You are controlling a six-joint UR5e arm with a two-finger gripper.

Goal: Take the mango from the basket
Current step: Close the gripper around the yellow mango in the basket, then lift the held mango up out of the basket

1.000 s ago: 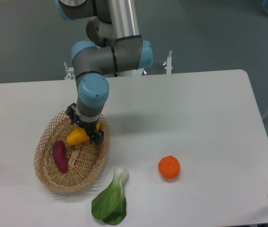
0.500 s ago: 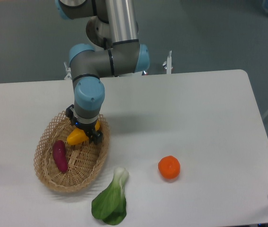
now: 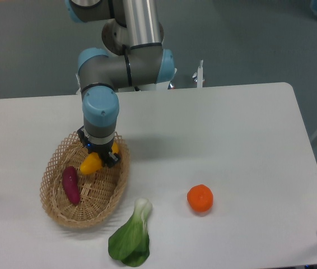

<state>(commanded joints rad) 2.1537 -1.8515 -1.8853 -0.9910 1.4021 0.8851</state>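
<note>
My gripper (image 3: 99, 155) is clamped on the mango (image 3: 92, 163), smooth and yellow-orange, over the far end of the woven wicker basket (image 3: 57, 210) by the tabletop's left edge. Its long axis slants, tapered end pointing down-left toward the purple sweet potato (image 3: 71, 184).

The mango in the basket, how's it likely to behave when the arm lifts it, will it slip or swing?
The mango looks smooth and rounded, so it may slip. The end effector seems to hold it near one end, with the tapered end sticking out, so it could pivot. It looks solid rather than floppy and should keep its shape leaving the basket.
</note>
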